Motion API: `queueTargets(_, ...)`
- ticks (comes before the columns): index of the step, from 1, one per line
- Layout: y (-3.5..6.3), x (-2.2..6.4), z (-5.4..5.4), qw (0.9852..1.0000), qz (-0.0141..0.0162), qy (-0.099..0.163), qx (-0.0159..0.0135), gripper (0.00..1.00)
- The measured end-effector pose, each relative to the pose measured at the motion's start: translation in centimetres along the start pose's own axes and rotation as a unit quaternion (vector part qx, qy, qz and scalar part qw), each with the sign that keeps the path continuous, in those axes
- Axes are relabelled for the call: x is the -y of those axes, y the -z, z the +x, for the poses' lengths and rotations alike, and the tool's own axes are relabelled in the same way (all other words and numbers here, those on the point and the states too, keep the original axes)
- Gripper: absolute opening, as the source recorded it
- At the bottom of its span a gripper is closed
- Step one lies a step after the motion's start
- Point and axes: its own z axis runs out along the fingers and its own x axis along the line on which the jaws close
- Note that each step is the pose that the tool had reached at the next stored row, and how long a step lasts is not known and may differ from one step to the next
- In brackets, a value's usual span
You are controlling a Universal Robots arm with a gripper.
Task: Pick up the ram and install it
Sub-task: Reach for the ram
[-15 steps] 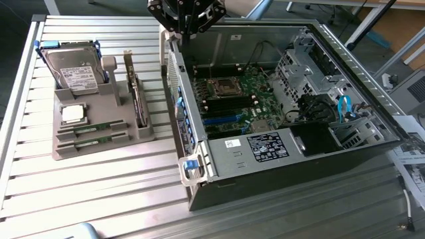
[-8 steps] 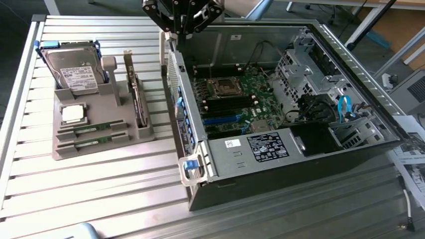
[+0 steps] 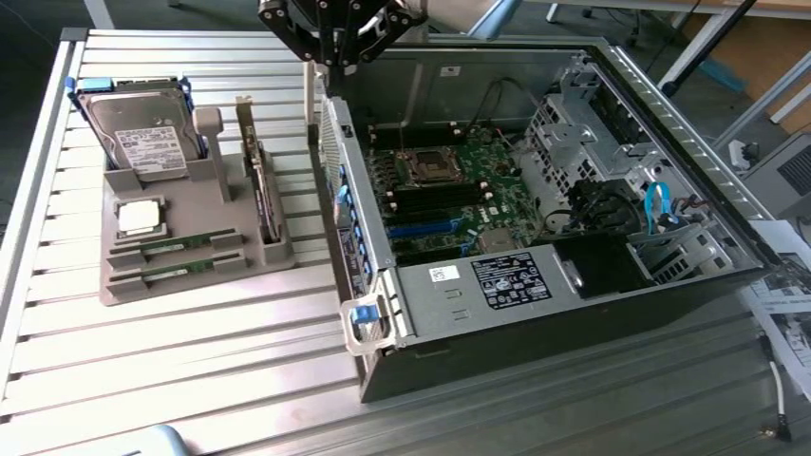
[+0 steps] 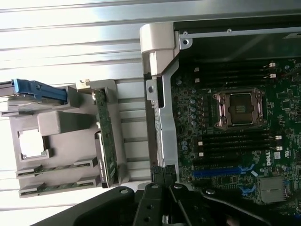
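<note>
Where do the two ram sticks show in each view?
Exterior view: ram sticks lie in the grey tray at the exterior view's left.
Wrist view: ram sticks in the same slots, on the tray's side far from the hard drive.
Shared landmark: silver processor chip beside them.

Robotics lab or workshop: slatted aluminium tabletop (image 3: 190,380) carrying an opened computer case (image 3: 545,332) and a grey parts fixture (image 3: 203,280).

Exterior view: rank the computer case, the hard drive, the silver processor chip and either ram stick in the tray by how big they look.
1. computer case
2. hard drive
3. processor chip and ram stick: not ranked. The stick looks longer but far thinner.
</note>
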Motion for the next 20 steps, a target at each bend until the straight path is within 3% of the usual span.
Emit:
queueTargets(11,0.03,0.11,1.5,1.0,0.001,0.0,0.0001,0.1)
queueTargets(20,0.07,0.26,3.4,1.0,0.0019,0.0,0.0001,0.1)
